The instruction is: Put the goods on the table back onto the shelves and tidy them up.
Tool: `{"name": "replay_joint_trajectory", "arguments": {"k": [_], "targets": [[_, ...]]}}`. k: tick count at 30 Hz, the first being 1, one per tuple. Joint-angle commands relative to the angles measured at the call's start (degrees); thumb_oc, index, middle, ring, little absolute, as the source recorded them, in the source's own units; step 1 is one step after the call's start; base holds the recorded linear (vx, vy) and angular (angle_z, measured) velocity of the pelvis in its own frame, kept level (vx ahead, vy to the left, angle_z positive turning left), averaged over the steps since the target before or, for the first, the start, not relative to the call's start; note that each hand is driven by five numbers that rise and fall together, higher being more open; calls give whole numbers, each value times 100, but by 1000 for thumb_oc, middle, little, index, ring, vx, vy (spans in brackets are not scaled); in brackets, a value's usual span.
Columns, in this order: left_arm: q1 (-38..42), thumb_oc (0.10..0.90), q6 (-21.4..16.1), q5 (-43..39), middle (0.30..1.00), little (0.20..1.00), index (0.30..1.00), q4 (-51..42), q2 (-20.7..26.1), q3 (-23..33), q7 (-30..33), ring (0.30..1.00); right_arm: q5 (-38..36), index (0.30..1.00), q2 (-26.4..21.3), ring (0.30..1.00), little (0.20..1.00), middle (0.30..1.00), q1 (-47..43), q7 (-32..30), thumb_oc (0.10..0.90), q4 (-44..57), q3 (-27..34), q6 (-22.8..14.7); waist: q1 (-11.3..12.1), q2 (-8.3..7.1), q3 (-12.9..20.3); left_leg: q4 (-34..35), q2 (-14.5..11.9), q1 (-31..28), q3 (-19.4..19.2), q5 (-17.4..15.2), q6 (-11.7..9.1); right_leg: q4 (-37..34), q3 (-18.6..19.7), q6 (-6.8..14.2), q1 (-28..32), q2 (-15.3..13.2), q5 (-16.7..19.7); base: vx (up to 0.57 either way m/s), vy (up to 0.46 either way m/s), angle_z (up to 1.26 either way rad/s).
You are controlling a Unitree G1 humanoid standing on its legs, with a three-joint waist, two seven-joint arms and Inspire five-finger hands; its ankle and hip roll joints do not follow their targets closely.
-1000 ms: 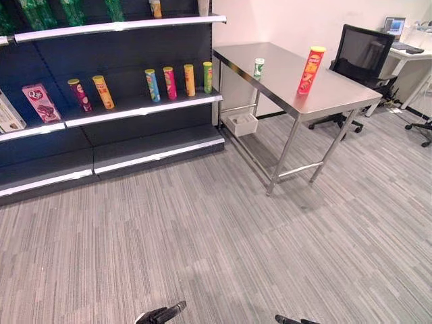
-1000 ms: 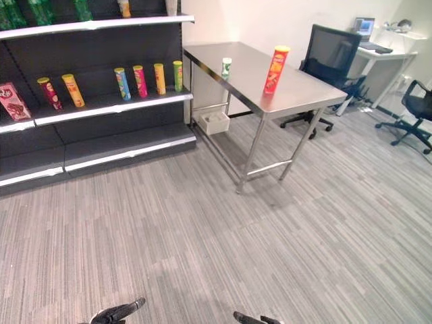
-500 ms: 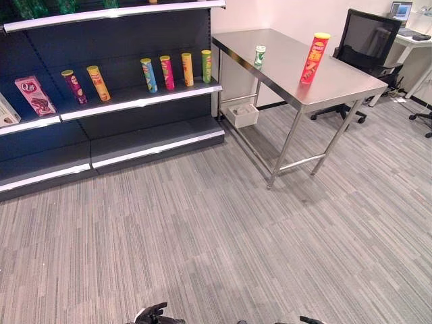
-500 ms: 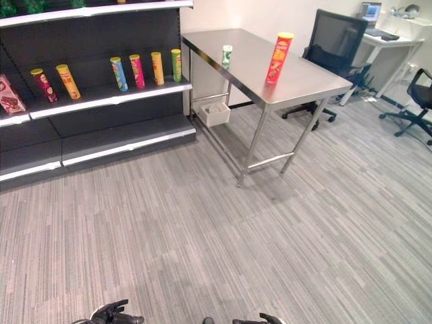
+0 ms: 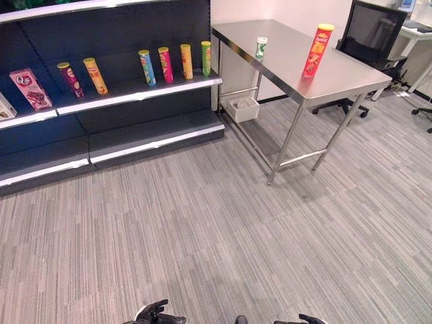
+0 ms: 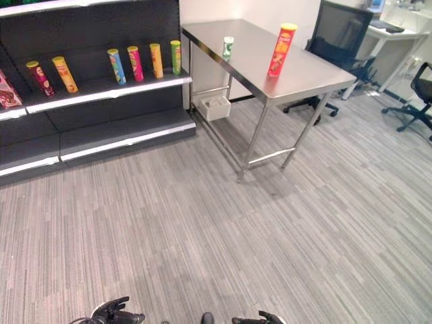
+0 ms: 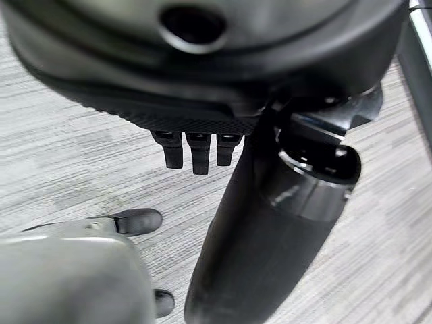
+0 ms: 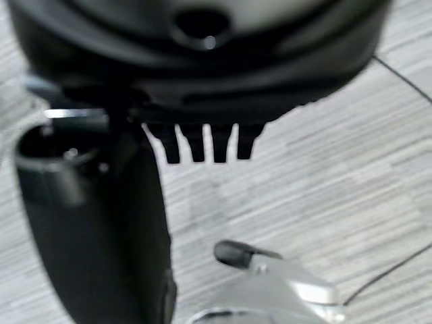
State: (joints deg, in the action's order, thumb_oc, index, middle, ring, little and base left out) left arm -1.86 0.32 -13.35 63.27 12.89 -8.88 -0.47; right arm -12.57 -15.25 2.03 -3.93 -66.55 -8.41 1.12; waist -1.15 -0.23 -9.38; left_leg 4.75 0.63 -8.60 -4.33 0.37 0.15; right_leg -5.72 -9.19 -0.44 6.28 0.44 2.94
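Dark left hand [image 5: 156, 314] and right hand [image 5: 307, 319] hang low with loose fingers, looks like nothing held. Farther off, red can [image 5: 317, 50] and small green can [image 5: 260, 47] wait on the table [image 5: 351, 77]; shelves [image 5: 135, 98] untouched, nothing done.

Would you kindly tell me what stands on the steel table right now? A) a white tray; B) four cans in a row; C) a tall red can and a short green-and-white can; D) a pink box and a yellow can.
C: the table carries a tall red can near its front and a short green-and-white can farther back, both upright.
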Motion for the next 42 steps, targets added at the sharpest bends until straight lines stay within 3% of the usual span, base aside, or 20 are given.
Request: {"name": "replay_joint_trajectory", "arguments": {"k": [1, 2, 4, 6, 9, 12, 15, 16, 19, 21, 24, 26, 28, 29, 30, 31, 33, 35, 39, 42], "targets": [[400, 800, -155, -42, 900, 900, 900, 201, 140, -114, 31, 900, -199, 900, -348, 900, 900, 900, -192, -72, 800, 270, -19, -225, -46, -100, -33, -797, -649, 409, -171, -194, -531, 72, -19, 539, 128, -304, -375, -13, -123, 8], [422, 800, -155, -108, 900, 900, 900, 209, 130, -108, 32, 900, -197, 900, -366, 900, 900, 900, -196, -72, 800, 274, -59, -240, -28, -143, -131, -1221, -632, 633, -100, -225, -543, 73, -22, 455, 155, -272, -405, -26, -181, 16], [468, 800, -150, -263, 900, 900, 900, 137, 124, -98, 60, 900, -196, 900, -414, 900, 900, 900, -190, -94, 800, 356, -62, -247, 2, -211, -343, -2357, -651, 1306, 68, 91, -577, 134, -66, 317, 187, -247, -441, -15, -211, 27], [489, 800, -167, -414, 900, 900, 900, 98, 89, -60, 114, 900, -192, 900, -437, 900, 900, 900, -225, -124, 800, 321, -72, -228, 33, -207, -425, -2735, -635, 1649, 114, 273, -533, 133, -131, 270, 226, -211, -497, 62, -98, 37], [473, 800, -172, -482, 900, 900, 900, 69, 57, -48, 118, 900, -215, 900, -465, 900, 900, 900, -272, -136, 800, 255, -58, -205, 96, -208, -395, -2403, -535, 1921, 57, 172, -452, 84, -146, 319, 295, -229, -555, 159, 1, 1], [413, 800, -169, -333, 900, 900, 900, 125, 1, -132, 69, 900, -254, 900, -504, 900, 900, 900, -288, -161, 800, 351, -8, -229, 231, -35, -295, -782, -656, 2266, -182, 837, -564, 72, -106, 446, 468, -130, -822, 280, 78, 7], [403, 800, -172, -311, 900, 900, 900, 99, 11, -137, 78, 900, -279, 900, -533, 900, 900, 900, -322, -209, 800, 418, 18, -241, 307, 5, -287, -157, -688, 2497, -418, 1070, -620, 72, -27, 488, 608, -154, -975, 268, 90, 29], [354, 800, -173, -241, 900, 900, 900, 133, 15, -102, 61, 900, -245, 900, -521, 900, 900, 900, -344, -188, 800, 524, -2, -249, 334, 95, -180, 25, -752, 2490, -686, 1126, -632, 72, 76, 547, 737, -123, -1071, 474, 210, 7], [262, 800, -189, -204, 900, 900, 900, 163, 8, -18, 77, 900, -142, 900, -511, 900, 900, 900, -315, -160, 800, 616, -40, -241, 399, 136, -47, 24, -685, 2394, -625, 1318, -598, 72, 245, 599, 891, -187, -1190, 302, 160, -57], [244, 800, -196, -204, 900, 900, 900, 210, 42, 34, 101, 900, -48, 900, -470, 900, 900, 900, -346, -133, 800, 586, -81, -216, 455, 56, 70, -10, -595, 2306, -587, 1326, -530, 72, 335, 670, 1000, -372, -1198, 440, 250, -81], [264, 800, -210, -162, 900, 900, 900, 298, 153, 134, 134, 900, 161, 900, -349, 900, 900, 900, -340, -10, 800, 412, -170, -176, 540, -215, 229, -124, -262, 1991, -677, 975, -259, 850, 458, 980, 875, -878, -926, 441, 278, -55], [343, 800, -179, -185, 900, 900, 900, 258, 206, 141, 132, 900, 142, 900, -333, 900, 900, 900, -404, 14, 800, 299, -160, -150, 549, -276, 166, -235, -54, 1847, -675, 728, -65, 1872, 529, 1109, 437, -1066, -386, 224, 226, -26], [438, 800, -178, -226, 900, 900, 900, 186, 239, 120, 169, 900, 30, 900, -350, 900, 900, 900, -449, -7, 800, 356, -90, -168, 459, -256, -14, -306, 84, 1676, -651, 556, 104, 3026, 623, 1082, -92, -1163, 442, 107, 202, 5], [440, 800, -178, -226, 900, 900, 900, 187, 236, 120, 169, 900, 30, 900, -353, 900, 900, 900, -450, -7, 800, 355, -89, -167, 472, -238, 0, -317, 60, 1698, -658, 554, 100, 3013, 634, 1077, -112, -1141, 463, 166, 258, 35], [526, 800, -157, -215, 900, 900, 900, 111, 306, 61, 202, 900, -38, 900, -334, 900, 900, 900, -461, -65, 800, 454, -38, -180, 365, -88, -162, -217, 43, 1366, -640, 393, 212, 3936, 480, 1000, -583, -1203, 721, 204, 239, 41], [524, 800, -166, -215, 900, 900, 900, 54, 318, 44, 203, 900, -57, 900, -319, 900, 900, 900, -436, -90, 800, 496, -18, -194, 333, 17, -212, -151, -2, 1205, -646, 320, 232, 4267, 318, 977, -898, -1286, 688, 309, 270, 33], [578, 800, -205, -223, 900, 900, 900, -67, 310, -37, 209, 900, -89, 900, -322, 900, 900, 900, -395, -107, 800, 580, 9, -218, 200, 76, -319, -71, 33, 901, -601, 151, 187, 3894, -191, 856, -1237, -1490, 236, 317, 80, 1], [588, 800, -235, -208, 900, 900, 900, -172, 311, -116, 189, 900, -114, 900, -356, 900, 900, 900, -392, -120, 800, 628, 25, -222, 68, 107, -419, -31, 22, 669, -560, 18, 123, 3072, -559, 840, -1360, -1443, 14, 309, -40, -7], [726, 800, -267, -31, 900, 900, 900, -163, 309, -204, 187, 900, -160, 900, -365, 900, 900, 900, -413, -165, 800, 674, 95, -208, -197, -23, -514, 25, 120, 166, -417, -353, -61, 817, -768, 1133, -1621, -1116, 458, 351, -113, 29], [724, 800, -273, 147, 900, 900, 900, -99, 276, -153, 137, 900, -67, 900, -348, 900, 900, 900, -324, -150, 800, 661, 113, -189, -294, -108, -490, 25, 110, -222, -327, -625, -187, 72, -982, 1359, -1871, -1068, 865, 429, -147, 60]]}}
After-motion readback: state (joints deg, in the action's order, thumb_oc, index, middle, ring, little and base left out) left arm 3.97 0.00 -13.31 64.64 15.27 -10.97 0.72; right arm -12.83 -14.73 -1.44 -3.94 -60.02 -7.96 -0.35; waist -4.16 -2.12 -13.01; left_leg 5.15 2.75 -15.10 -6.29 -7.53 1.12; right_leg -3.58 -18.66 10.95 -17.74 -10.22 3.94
